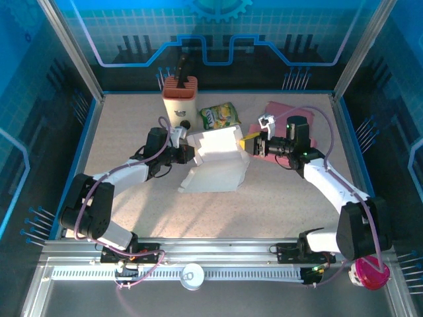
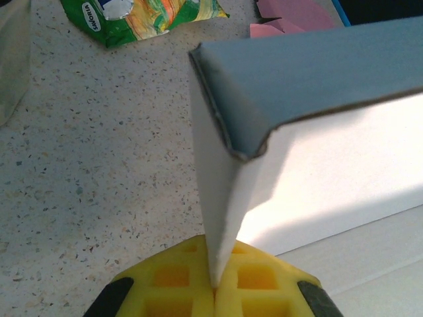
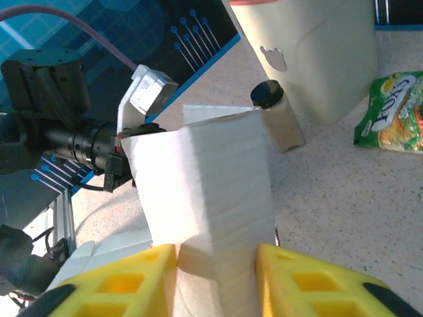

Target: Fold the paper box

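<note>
Found the paper box (image 1: 215, 162) near the middle of the tabletop (image 1: 132, 125), between the two arms, only partly formed. Noted a rear wall raised and, from the left wrist view, one corner creased upright. Noted the front panels lying splayed and slanted, not yet brought up. Judged the task to be about midway, with the remaining walls and closing flaps left to fold and lock.

Observed the left gripper (image 1: 187, 153) fully closed, pinching the thin edge of a standing panel at the box's left. Confirmed this from the left wrist, yellow pads (image 2: 172, 281) meeting on the card. Recorded the left arm stretched forward, gripper tilted downward.

Observed the right gripper (image 1: 252, 144) narrowly parted and straddling a thick, doubled wall at the box's right, a pad to each side. Recorded the right arm reaching in from the right, forearm angled inward, gripper horizontal.

Noted a snack packet (image 1: 219, 116) and a cream holder (image 1: 180, 98) behind the box, apart from it.
</note>
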Tool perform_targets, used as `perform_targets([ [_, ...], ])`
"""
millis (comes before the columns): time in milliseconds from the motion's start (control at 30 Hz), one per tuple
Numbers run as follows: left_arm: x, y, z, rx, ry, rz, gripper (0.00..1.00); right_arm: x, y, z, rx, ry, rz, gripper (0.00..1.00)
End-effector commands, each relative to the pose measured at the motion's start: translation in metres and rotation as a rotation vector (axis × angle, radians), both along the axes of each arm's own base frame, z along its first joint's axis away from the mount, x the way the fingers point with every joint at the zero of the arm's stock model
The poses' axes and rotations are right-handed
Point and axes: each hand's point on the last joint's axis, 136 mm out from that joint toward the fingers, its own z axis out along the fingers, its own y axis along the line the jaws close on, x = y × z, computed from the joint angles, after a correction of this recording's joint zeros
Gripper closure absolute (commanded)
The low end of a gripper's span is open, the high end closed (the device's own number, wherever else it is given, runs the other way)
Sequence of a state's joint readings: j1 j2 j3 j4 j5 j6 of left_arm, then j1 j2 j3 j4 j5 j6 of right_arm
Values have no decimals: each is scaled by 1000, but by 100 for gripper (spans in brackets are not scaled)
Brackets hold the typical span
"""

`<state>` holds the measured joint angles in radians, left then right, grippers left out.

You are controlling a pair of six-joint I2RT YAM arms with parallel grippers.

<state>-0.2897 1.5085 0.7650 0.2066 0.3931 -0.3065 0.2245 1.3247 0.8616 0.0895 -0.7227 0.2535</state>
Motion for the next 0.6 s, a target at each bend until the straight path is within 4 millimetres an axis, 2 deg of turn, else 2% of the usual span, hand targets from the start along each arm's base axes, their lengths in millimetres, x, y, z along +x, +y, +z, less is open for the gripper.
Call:
perform_targets([
  [0, 2, -11, 31, -11, -90, -44, 100, 5, 5, 3, -46, -23, -1, 67],
  [200, -1, -13, 36, 6, -113, -48, 100, 12, 5, -7, -151, -46, -72, 63],
  [433, -5, -15, 41, 32, -128, -50, 100, 23, -1, -22, -324, -87, -204, 66],
  [467, -5, -15, 42, 34, -130, -50, 100, 25, -3, -23, -337, -92, -218, 64],
  [533, -6, -15, 41, 39, -130, -53, 100, 26, -2, -24, -347, -101, -231, 52],
  [567, -6, -16, 42, 40, -129, -54, 100, 26, -2, -24, -344, -101, -233, 50],
])
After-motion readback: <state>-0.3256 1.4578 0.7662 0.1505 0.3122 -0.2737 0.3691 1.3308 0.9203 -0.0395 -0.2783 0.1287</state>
